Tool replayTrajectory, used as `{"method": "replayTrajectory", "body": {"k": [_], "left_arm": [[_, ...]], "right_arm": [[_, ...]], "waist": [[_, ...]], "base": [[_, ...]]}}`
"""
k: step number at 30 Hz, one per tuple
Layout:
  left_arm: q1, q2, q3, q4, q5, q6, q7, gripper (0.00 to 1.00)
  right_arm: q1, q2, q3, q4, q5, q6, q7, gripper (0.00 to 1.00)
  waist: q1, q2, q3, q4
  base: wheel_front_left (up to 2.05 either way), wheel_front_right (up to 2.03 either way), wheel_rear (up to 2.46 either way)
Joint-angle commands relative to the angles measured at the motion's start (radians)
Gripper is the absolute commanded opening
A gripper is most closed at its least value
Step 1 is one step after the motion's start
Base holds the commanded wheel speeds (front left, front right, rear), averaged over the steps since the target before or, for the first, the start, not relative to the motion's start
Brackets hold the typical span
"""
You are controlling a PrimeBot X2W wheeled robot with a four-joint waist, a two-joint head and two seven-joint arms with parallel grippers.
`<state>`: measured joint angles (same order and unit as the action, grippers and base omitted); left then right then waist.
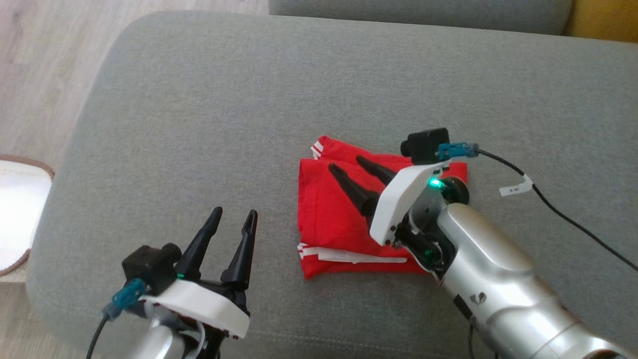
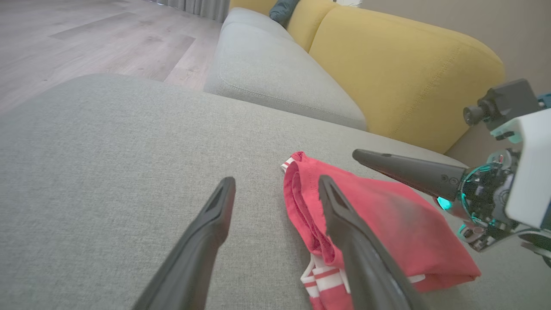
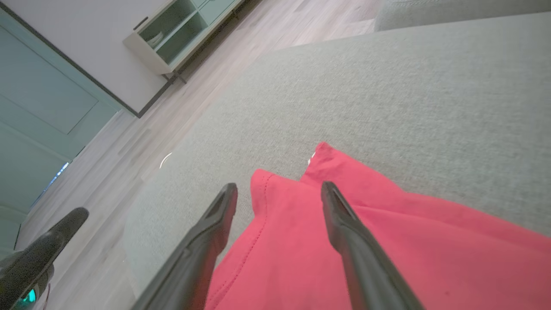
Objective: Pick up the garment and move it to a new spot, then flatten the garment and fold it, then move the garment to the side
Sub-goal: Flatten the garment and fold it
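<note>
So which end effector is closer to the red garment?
Right. The right end effector is over the folded red garment, open; the left end effector is beside it, over the grey cushion.

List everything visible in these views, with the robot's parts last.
garment: one, red with white stripes, folded on the cushion
cushion: one, grey, under the garment
sofa: one, grey seat and yellow back, behind the cushion
pillow: one, dark teal, on the sofa
floor: pale wood, around the cushion
cabinet: one, pale, open shelves, by the wall
door: one, teal, beside the cabinet
cable: one, black with white tag, on the cushion
left gripper: one, dark fingers, open, over bare cushion
right gripper: one, dark fingers, open, over the garment
</note>
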<state>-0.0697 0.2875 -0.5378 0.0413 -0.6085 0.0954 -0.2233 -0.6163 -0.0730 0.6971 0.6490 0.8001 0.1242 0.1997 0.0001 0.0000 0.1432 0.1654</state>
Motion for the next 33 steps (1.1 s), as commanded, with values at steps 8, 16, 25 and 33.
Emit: {"method": "replayTrajectory", "body": {"k": [8,16,25,33], "left_arm": [[-0.063,0.010,0.036,-0.016,0.012,-0.006,-0.019,1.00],[-0.097,-0.003,0.059,-0.003,0.058,0.029,-0.031,1.00],[-0.085,-0.030,0.110,0.029,0.145,0.087,-0.038,1.00],[-0.035,-0.062,0.156,0.042,0.193,0.088,-0.038,1.00]], "right_arm": [[-0.093,0.023,0.000,0.035,-0.013,0.007,-0.151,1.00],[-0.086,0.023,-0.127,0.135,-0.200,0.007,-0.364,1.00],[0.044,0.023,-0.373,0.086,-0.461,0.007,-0.456,1.00],[0.249,0.023,-0.559,-0.108,-0.576,0.007,-0.460,1.00]], "waist": [[-0.0001,0.0000,0.000,-0.044],[-0.0001,0.0000,-0.021,-0.102],[-0.0001,0.0000,-0.052,-0.142],[-0.0001,0.0000,-0.079,-0.136]], "base": [[0.00,0.00,0.00],[0.00,0.00,0.00],[0.00,0.00,0.00],[0.00,0.00,0.00]]}}
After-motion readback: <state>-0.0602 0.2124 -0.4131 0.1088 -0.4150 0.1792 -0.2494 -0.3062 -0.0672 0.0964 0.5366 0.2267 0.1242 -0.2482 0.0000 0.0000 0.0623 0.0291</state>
